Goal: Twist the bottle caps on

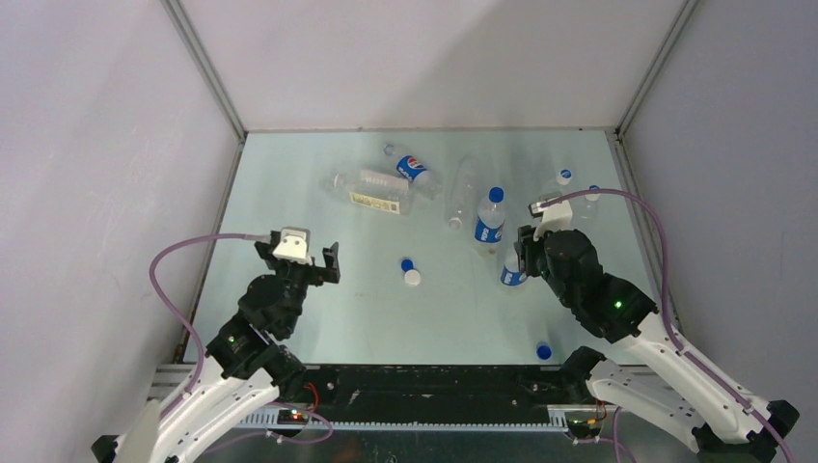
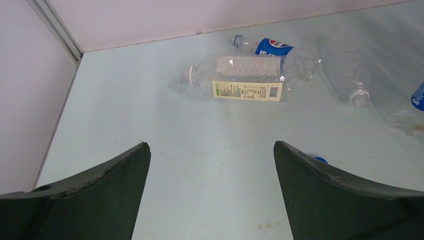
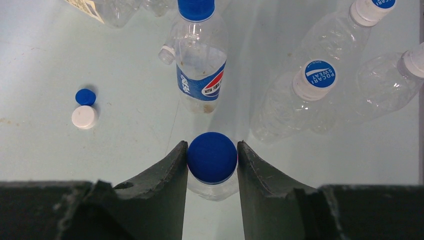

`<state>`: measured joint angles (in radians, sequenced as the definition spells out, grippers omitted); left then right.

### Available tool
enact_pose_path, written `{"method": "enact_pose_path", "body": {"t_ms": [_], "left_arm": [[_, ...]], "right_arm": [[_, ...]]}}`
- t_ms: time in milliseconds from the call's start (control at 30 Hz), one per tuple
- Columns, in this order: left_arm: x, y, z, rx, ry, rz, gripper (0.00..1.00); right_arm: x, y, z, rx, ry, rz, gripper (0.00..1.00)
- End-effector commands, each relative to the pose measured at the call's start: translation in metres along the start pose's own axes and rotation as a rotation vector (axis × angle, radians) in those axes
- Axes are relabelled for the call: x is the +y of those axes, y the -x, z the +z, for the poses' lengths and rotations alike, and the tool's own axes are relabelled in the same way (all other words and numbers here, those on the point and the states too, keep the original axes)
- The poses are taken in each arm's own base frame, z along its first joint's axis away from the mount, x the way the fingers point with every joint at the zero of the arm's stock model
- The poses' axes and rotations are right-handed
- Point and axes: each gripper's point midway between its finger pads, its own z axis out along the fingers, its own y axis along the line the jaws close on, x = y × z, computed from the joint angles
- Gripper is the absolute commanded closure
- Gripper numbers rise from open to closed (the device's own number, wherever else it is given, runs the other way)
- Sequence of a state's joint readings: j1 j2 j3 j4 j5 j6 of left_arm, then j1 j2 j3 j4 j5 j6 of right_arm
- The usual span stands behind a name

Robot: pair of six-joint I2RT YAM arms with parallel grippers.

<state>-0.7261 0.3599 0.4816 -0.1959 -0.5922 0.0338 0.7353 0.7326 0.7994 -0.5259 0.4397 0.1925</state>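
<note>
Two arms reach over the pale table (image 1: 318,318) in the overhead view: the left gripper (image 1: 299,253) hovers with its fingers wide apart and nothing between them, while the right gripper (image 1: 521,256) sits over a standing bottle (image 1: 511,273) at mid right. Just beyond it stands a blue-labelled bottle (image 1: 489,224) with a cap on. Three bottles lie on their sides near the far wall. A loose blue cap (image 1: 407,263) and a white cap (image 1: 413,278) touch at table centre, and another blue cap (image 1: 544,352) lies near the right arm's base. From the left wrist, the spread fingers (image 2: 115,185) frame bare table, with a pale-labelled bottle (image 2: 247,80) lying capless ahead, a blue-labelled one (image 2: 272,46) behind it and a clear capless one (image 2: 350,75) to the right. From the right wrist, the fingers (image 3: 165,180) press either side of a blue bottle cap (image 3: 212,156) sitting on the upright bottle's neck; three more capped bottles (image 3: 295,107) stand at right
</note>
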Motion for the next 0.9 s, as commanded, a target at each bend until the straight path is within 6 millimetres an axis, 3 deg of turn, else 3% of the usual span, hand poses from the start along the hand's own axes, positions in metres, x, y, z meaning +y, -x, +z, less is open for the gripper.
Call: {"method": "enact_pose_path", "body": {"t_ms": [0,333,867], "left_arm": [[-0.003,0.011,0.003,-0.040,-0.014,-0.026,0.00],[-0.004,0.012,0.002,-0.043,-0.018,-0.025,0.00],[-0.003,0.013,0.001,-0.051,-0.016,-0.030,0.00]], "right_arm": [[0.000,0.005,-0.001,-0.018,0.000,0.023,0.60],[-0.001,0.006,-0.003,-0.025,0.000,0.029,0.57],[-0.004,0.016,-0.014,-0.075,0.013,0.060,0.43]]}}
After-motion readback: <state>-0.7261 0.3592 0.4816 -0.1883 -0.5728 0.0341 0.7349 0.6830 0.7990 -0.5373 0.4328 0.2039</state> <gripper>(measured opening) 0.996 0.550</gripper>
